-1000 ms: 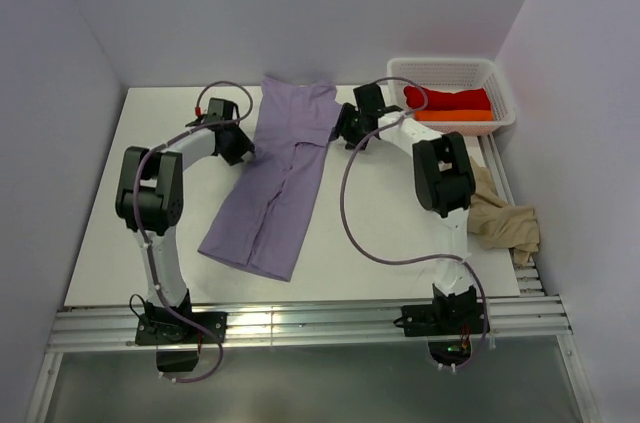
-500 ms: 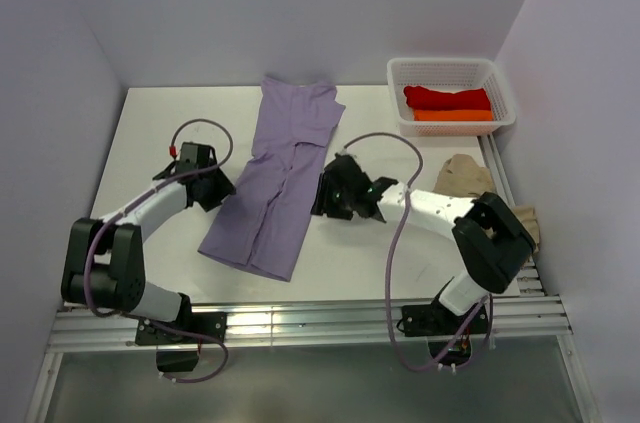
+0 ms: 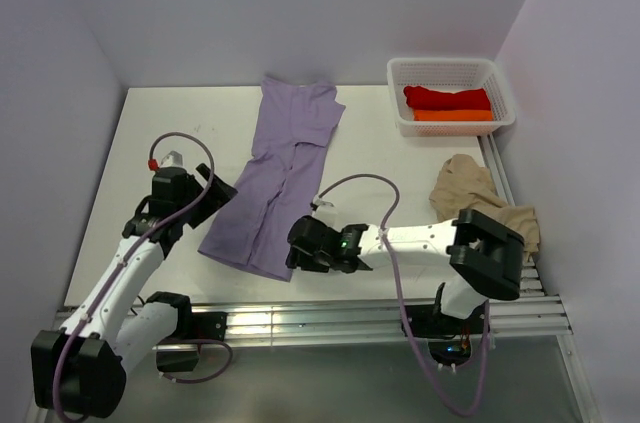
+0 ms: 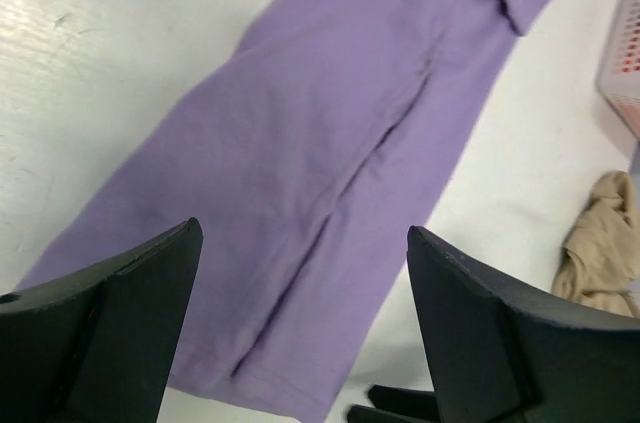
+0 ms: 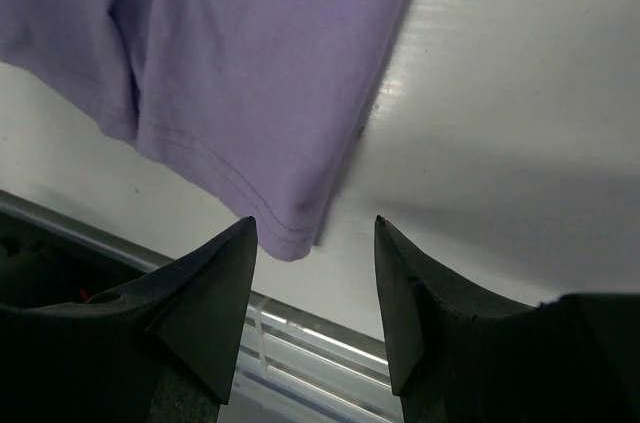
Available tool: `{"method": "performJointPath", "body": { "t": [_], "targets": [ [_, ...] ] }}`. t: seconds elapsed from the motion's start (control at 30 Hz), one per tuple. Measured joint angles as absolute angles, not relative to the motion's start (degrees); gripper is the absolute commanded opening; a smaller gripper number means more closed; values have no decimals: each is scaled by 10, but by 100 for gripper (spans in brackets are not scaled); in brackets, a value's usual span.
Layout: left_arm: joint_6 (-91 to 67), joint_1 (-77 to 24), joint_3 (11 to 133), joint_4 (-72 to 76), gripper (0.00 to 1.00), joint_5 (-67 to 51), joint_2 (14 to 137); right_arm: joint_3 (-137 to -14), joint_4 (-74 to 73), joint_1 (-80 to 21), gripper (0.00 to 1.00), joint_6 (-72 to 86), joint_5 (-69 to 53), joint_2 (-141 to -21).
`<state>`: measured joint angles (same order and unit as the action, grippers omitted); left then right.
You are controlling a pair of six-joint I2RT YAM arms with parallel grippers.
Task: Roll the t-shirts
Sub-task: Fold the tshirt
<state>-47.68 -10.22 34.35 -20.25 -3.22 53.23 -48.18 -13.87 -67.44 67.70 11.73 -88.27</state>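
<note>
White tabletop (image 3: pixel 400 173) between pale walls. Stretched lengthwise across it, a lavender t-shirt (image 3: pixel 285 173), folded narrow, collar end far, hem toward the front edge. Hovering just left of its lower half, left gripper (image 3: pixel 215 190), jaws spread wide, gripping nothing. Low at the hem's near right corner, right gripper (image 5: pixel 315 233), fingers apart at that corner, not clamped on the cloth. Folded inside a white mesh basket (image 3: pixel 500 93) at the far right, red t-shirt (image 3: pixel 447 97) and orange t-shirt (image 3: pixel 452 115). Crumpled at the right edge, beige t-shirt (image 3: pixel 470 193).
</note>
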Motion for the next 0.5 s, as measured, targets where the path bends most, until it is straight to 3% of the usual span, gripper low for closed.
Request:
{"method": "performJointPath", "body": {
  "t": [0.2,0.3,0.4,0.5],
  "targets": [
    [-475,-102,343,-212,90,-52,502,-500,-123,-710,57,722,127,-947],
    [-477,-102,338,-214,90,-58,492,-522,-115,-718,48,730,126,-972],
    [-477,-102,330,-218,90,-66,473,-536,-114,-720,30,734,126,-984],
    [-478,-102,327,-220,90,-72,465,-536,-119,-721,2,738,127,-984]
  ]
}}
